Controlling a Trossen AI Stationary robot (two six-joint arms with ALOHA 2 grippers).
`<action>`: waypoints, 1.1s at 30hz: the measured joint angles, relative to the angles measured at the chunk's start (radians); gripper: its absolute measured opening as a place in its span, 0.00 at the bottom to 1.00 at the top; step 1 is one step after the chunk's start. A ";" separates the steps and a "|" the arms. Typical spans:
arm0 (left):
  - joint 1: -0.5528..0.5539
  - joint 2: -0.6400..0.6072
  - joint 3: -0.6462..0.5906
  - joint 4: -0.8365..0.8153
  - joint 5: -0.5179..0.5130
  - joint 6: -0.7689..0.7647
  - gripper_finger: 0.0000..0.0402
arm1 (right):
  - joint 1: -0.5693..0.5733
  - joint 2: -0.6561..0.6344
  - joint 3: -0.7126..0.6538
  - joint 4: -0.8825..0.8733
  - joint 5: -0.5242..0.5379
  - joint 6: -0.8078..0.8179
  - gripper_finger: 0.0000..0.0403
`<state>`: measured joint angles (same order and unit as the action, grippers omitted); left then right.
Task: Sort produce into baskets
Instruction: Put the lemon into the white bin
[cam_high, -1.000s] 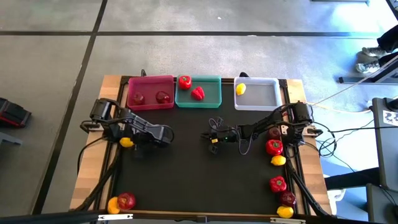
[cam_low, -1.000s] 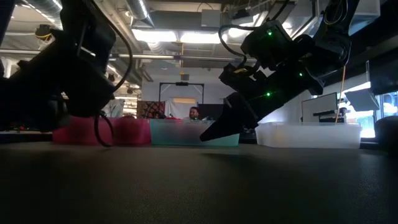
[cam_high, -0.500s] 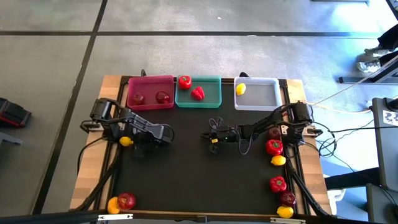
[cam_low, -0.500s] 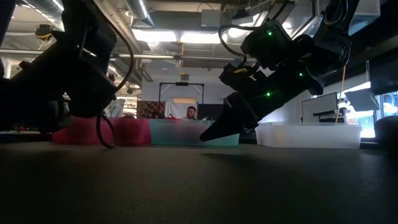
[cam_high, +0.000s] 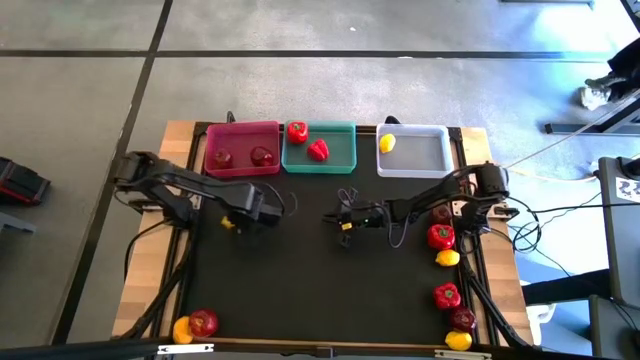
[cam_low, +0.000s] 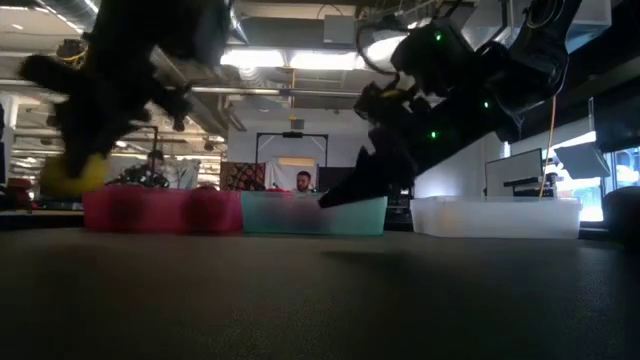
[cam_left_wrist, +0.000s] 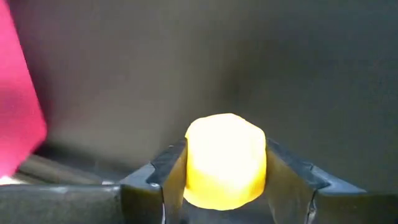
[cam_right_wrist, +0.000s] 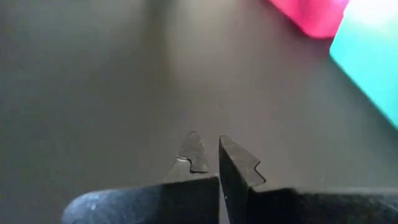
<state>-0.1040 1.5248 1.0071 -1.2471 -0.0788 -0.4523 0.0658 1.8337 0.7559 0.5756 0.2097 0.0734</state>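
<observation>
My left gripper (cam_high: 238, 216) is shut on a yellow lemon (cam_left_wrist: 225, 160) and hangs above the dark mat at the table's left, in front of the pink basket (cam_high: 242, 150). That basket holds two dark red apples. The teal basket (cam_high: 320, 147) holds two red peppers, and the white basket (cam_high: 415, 152) holds one lemon (cam_high: 386, 143). At the table's middle, my right gripper (cam_high: 342, 222) is shut with nothing in it, slanting down just above the mat. My left gripper pinches the lemon's two opposite sides (cam_left_wrist: 189, 163) between its two fingers (cam_left_wrist: 169, 169). The fingers come from above, pointing steeply down. In the low view the lemon (cam_low: 75, 172) hangs lifted clear of the mat.
Loose produce lies along the table's right edge: an apple (cam_high: 441, 212), a pepper (cam_high: 440, 236), a lemon (cam_high: 448, 258), then another pepper (cam_high: 446, 296), apple (cam_high: 462, 318) and lemon (cam_high: 458, 340). An apple (cam_high: 203, 322) and a lemon (cam_high: 182, 330) sit at the near left corner.
My left gripper has shut on the lemon lying on the mat, then risen with it and tipped steeply downward, drifting a little toward the table's right. The lemon is now lifted clear of the mat.
</observation>
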 joint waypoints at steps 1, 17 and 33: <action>0.000 -0.027 0.000 0.048 -0.010 -0.017 0.42 | 0.000 -0.013 0.000 -0.001 0.000 0.000 0.00; 0.000 -0.140 -0.001 0.803 -0.088 0.084 0.44 | -0.001 -0.096 0.000 0.071 -0.184 0.088 0.13; 0.000 -0.048 -0.002 1.133 -0.090 0.154 0.44 | 0.000 -0.097 0.001 0.237 -0.157 0.086 0.72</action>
<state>-0.1040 1.4767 1.0050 -0.1143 -0.1688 -0.2979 0.0658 1.7367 0.7567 0.8123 0.0528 0.1599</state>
